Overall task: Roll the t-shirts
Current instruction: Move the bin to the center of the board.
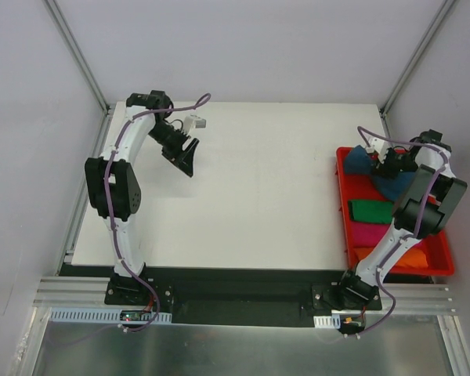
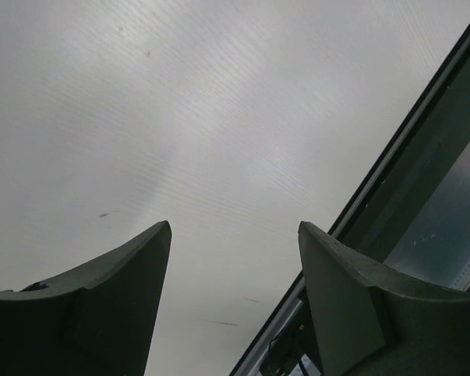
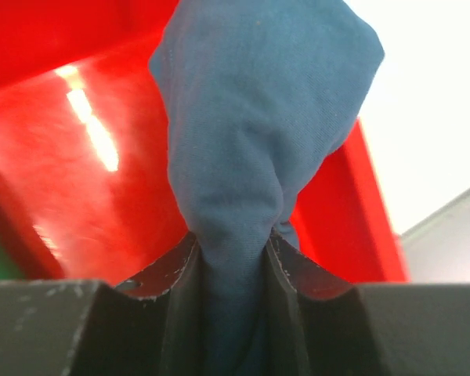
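The right gripper (image 3: pixel 235 251) is pinching a bunched-up fold of the dark teal-blue soft cloth t-shirt (image 3: pixel 258 117). The cloth is getting squeezed between both fingers and bulging out past the tips. In the top view that arm is reaching over the far end of the red plastic tray (image 1: pixel 343 188), which is sitting at the right edge of the white table (image 1: pixel 258 196). The teal shirt is sitting in that far end of the tray. Coming nearer along the tray, 3 more shirts are lying in a row: a folded green t-shirt (image 1: pixel 370 210), then a magenta t-shirt (image 1: pixel 368 233), then an orange t-shirt (image 1: pixel 419 257) at the near end. The left gripper (image 2: pixel 233 227) is hanging over the far-left part of the table, well apart from the tray, its 2 fingers spread wide with nothing between them.
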